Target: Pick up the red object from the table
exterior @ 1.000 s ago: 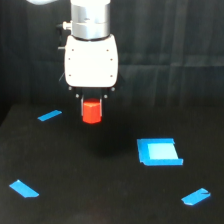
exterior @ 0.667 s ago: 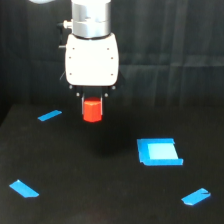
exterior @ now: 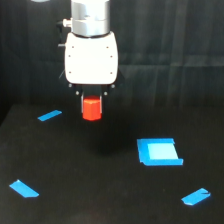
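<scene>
The claw (exterior: pixel 92 107) of a white-bodied robot arm (exterior: pixel 91 55) grips the red object (exterior: pixel 92 109), a small red-orange block, between its short dark fingers, which close against the block's two sides. The block hangs directly beneath the arm's boxy white housing, clear of the matte black worktop (exterior: pixel 75 190), with a faint dark shadow on the surface below it. The arm points straight down from the top of the exterior view, its grey cylindrical wrist rising out of frame. Just beside the block, toward the exterior view's left, a short blue tape strip (exterior: pixel 49 115) lies flat on the worktop. A larger blue square patch (exterior: pixel 159 152) sits well apart from the block, lower and toward the exterior view's right. Two more blue strips lie near the bottom of the scene: one (exterior: pixel 24 188) at the exterior view's left and one (exterior: pixel 196 196) at its right. A dark curtain-like backdrop closes off the scene behind the arm.
</scene>
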